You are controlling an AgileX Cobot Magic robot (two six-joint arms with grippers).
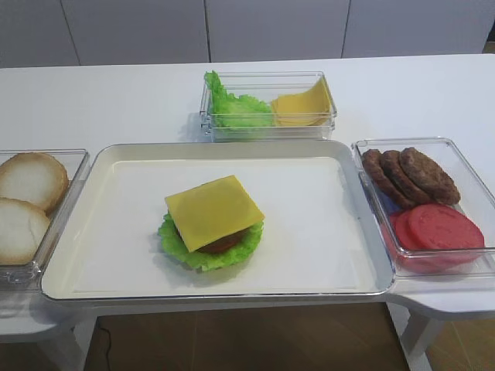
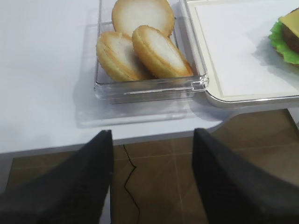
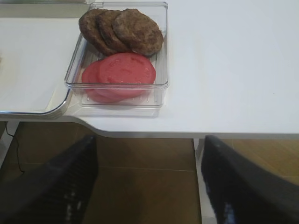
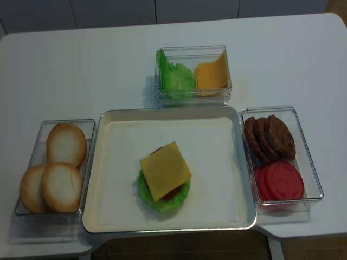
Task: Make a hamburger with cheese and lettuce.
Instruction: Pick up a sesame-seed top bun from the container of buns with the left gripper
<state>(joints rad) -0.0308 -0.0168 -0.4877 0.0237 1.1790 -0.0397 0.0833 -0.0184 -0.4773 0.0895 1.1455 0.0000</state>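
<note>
Cheese (image 1: 214,212) atop lettuce (image 1: 207,252), bunless

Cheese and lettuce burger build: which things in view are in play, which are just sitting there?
In play:
hamburger on the tray
cheese on top
lettuce underneath
bun halves, top still missing

Sitting there:
patties
red slices
spare lettuce
spare cheese slices
</note>
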